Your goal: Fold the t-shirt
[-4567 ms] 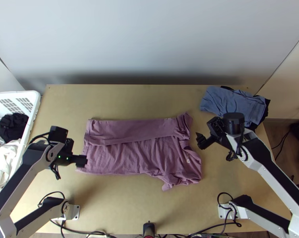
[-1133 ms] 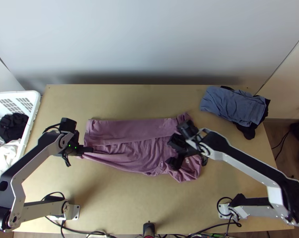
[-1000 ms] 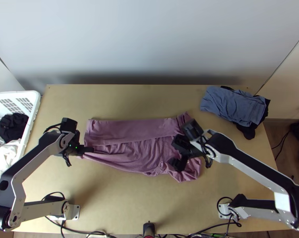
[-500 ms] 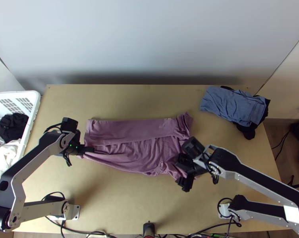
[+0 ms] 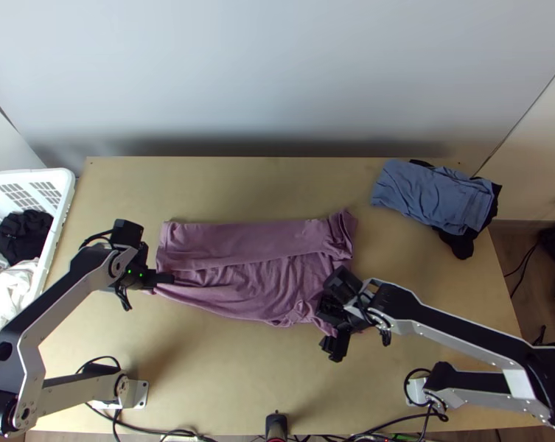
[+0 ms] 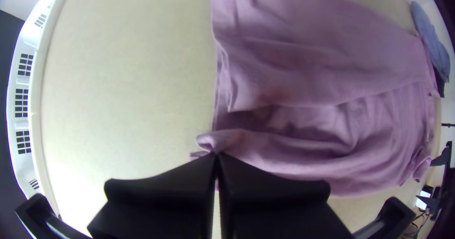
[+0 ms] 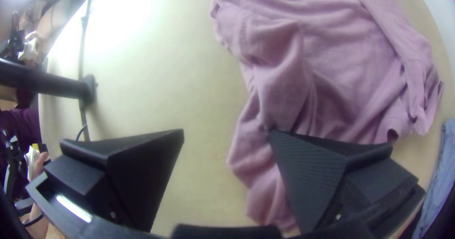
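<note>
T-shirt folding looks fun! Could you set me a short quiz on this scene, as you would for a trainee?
1. True or false: the left gripper pinches part of the T-shirt.
2. How do the fingers of the right gripper stand? (a) pressed together, (b) apart, (c) crossed
3. Fill in: in the top view, the basket holding dark and pale cloth is ____ in colour.

Key: 1 true; 2 b; 3 white.
</note>
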Controlling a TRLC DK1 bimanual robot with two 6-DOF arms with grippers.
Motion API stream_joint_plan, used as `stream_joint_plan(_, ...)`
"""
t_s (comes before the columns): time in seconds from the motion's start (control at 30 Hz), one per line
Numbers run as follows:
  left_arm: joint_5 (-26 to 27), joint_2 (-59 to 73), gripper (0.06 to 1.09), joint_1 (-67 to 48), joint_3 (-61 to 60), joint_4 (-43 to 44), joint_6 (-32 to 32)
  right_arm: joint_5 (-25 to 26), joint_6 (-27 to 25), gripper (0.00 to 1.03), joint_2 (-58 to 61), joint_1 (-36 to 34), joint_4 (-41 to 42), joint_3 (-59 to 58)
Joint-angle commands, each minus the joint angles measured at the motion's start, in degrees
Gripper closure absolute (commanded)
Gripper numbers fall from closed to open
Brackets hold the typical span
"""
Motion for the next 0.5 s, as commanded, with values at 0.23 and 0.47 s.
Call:
stream_joint_plan(0.23,0.10,-1.58,1.03,0.27,-0.64,-0.70,0.03,1.17,0.26,0.33,7.08,-0.68,6.33,-0.37)
stream_joint_plan(0.47,0.10,-2.37,1.03,0.35,-1.17,-0.96,0.03,2.49,-0.62,0.61,6.90,-4.28,7.39,0.95)
